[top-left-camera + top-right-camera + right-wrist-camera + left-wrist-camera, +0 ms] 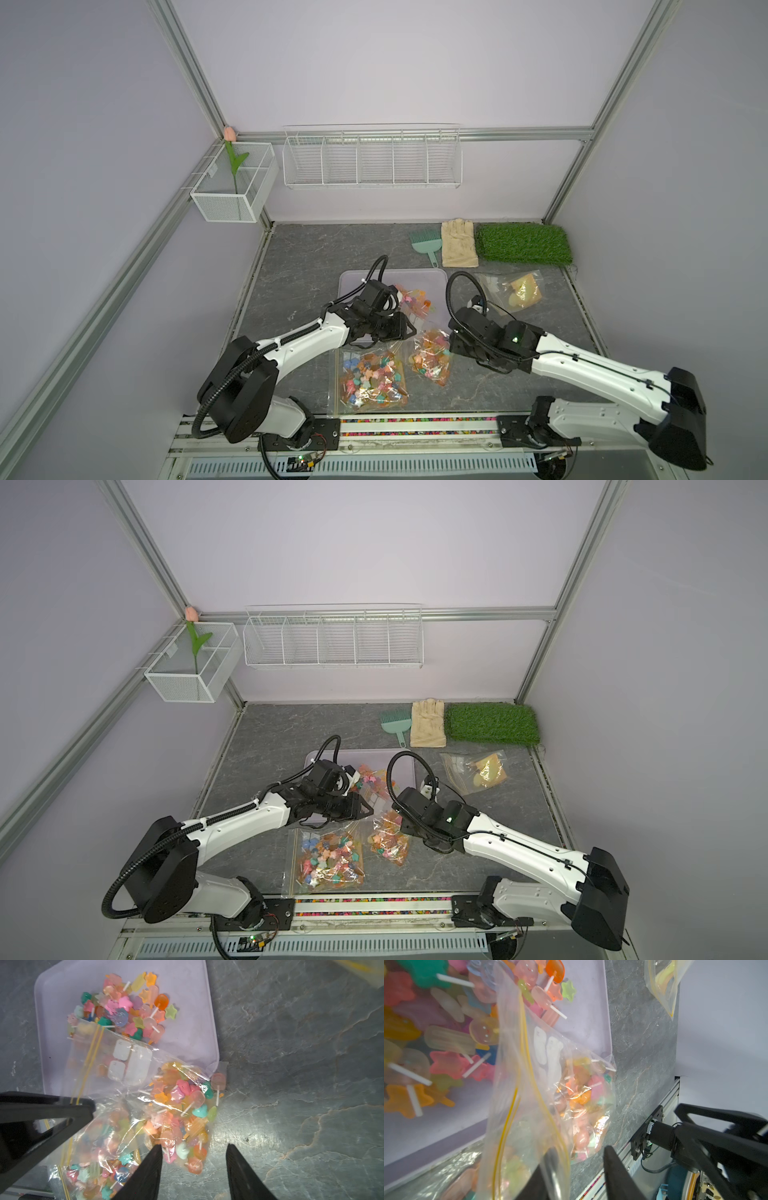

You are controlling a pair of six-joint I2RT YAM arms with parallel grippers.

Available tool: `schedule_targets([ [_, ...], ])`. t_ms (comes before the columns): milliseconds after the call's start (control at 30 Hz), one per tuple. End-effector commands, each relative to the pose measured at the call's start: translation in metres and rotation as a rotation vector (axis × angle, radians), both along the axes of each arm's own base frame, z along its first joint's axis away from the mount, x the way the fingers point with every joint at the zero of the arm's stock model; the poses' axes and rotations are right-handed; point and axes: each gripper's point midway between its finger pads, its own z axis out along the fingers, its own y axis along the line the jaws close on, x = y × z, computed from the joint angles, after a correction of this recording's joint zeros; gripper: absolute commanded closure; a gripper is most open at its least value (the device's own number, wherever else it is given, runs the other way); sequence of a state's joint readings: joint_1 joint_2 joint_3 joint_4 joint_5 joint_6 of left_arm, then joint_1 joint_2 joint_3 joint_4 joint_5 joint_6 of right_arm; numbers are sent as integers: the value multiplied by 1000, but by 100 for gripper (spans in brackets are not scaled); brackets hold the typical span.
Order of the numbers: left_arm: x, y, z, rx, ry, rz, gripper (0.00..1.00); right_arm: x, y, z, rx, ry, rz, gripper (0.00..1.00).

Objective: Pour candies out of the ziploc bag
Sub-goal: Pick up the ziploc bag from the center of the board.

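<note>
The left gripper [579,1150] shows its two jaws apart, and grey table [633,1043] is visible in the gap. The clear film of the ziploc bag [529,1105] hangs in front of one jaw, and the yellow zip strip runs down toward it. Whether this jaw touches the film I cannot tell, because the picture is blurred there. The right gripper [193,1147] also has its jaws spread and holds nothing; the filled end of the bag lies just beside one jaw tip, on the table.

The bag lies across a corner of the lilac tray [187,991], with the mouth end over the tray and the filled end off it. Some of the candies [128,1007] sit in a heap on the tray at the mouth, and many more are inside the bag.

In both top views the left arm's own wrist and cables cover its jaws and a part of the tray. A second bag [372,380] of sweets lies nearer to the robot base. A third bag [515,291] lies farther away, and its yellowish content is hard to make out.

The white label patches [139,1064] on the ziploc bag carry only faint marks, which are not readable. A black plate [646,1124] at the rail has small white writing, too small to read.
</note>
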State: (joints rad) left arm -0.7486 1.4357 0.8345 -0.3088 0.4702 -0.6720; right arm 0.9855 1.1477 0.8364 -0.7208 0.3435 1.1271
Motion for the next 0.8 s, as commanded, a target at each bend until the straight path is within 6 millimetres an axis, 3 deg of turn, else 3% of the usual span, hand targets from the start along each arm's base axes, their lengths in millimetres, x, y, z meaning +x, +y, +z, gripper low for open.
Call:
schedule_targets([
  [0, 4, -7, 6, -15, -18, -15, 72, -7, -1, -22, 64, 78, -44, 47],
  [300, 3, -4, 4, 6, -19, -22, 100, -16, 3, -55, 215, 172, -76, 36],
  [500, 3, -3, 5, 12, -25, -24, 100, -19, 7, -71, 289, 176, -82, 33],
  [767, 1, -1, 6, 18, -28, -25, 100, -12, 11, -76, 317, 137, -80, 42],
])
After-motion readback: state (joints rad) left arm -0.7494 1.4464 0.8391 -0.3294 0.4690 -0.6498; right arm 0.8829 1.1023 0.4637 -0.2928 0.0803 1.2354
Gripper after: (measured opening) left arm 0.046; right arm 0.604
